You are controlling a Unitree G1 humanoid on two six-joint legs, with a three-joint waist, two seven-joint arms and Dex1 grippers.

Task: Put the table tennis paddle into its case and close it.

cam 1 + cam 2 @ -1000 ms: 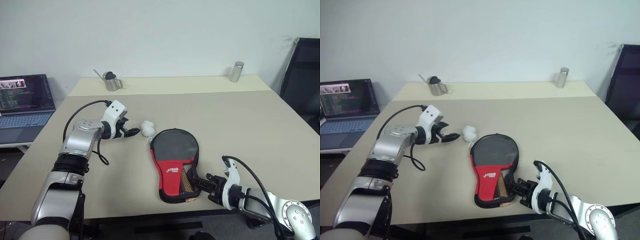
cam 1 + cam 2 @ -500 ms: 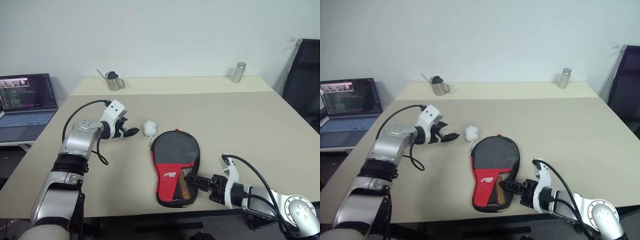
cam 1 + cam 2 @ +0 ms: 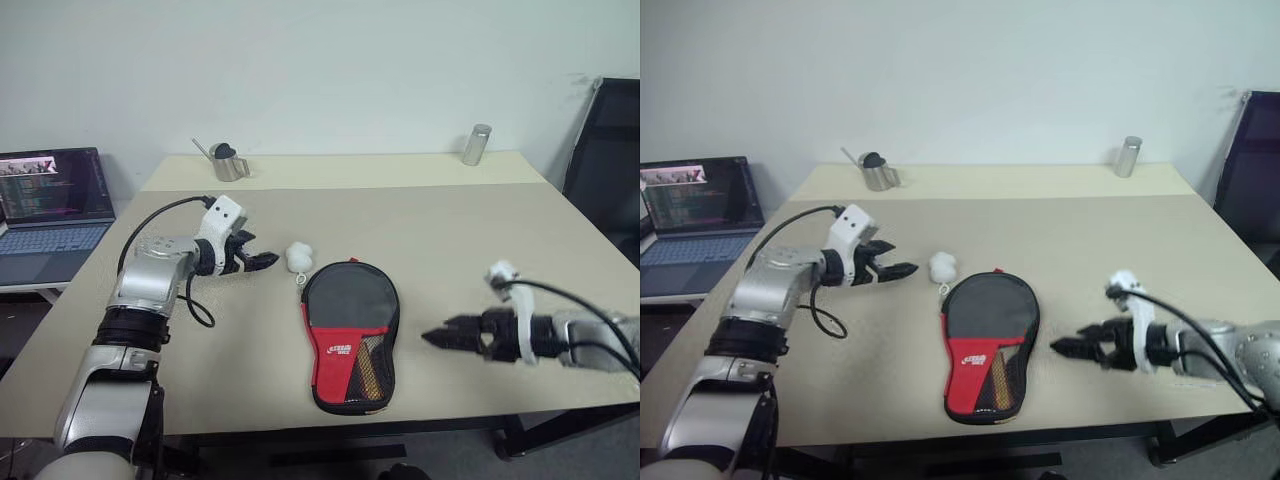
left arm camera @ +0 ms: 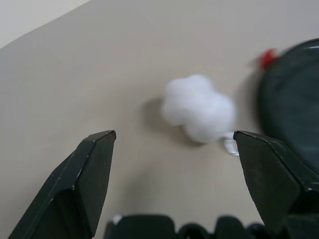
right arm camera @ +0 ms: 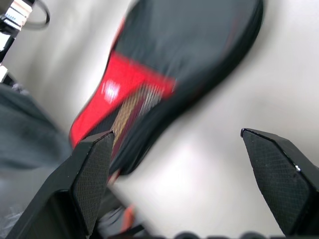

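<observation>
The case (image 3: pixel 350 335) lies flat on the beige table (image 3: pixel 470 240), round black end away from me, red panel and mesh pocket (image 3: pixel 372 362) toward me. The paddle's blade is hidden; a tan strip shows behind the mesh. A white fluffy pom-pom (image 3: pixel 297 257) on the zip pull rests at the case's far left rim. My left gripper (image 3: pixel 264 263) hangs open just left of the pom-pom (image 4: pixel 198 108), not touching it. My right gripper (image 3: pixel 433 338) is open, raised to the right of the case (image 5: pixel 169 79), clear of it.
A small metal pot (image 3: pixel 226 162) and a metal cylinder (image 3: pixel 476 144) stand along the table's far edge. A laptop (image 3: pixel 50 205) sits on a lower surface to the left. A black chair (image 3: pixel 605 170) stands at the right. The case's near end lies close to the table's front edge.
My right gripper has let go of the case's near end, opened, rolled, and lifted away to the right. The case slid slightly left earlier. The left gripper has stayed almost still.
</observation>
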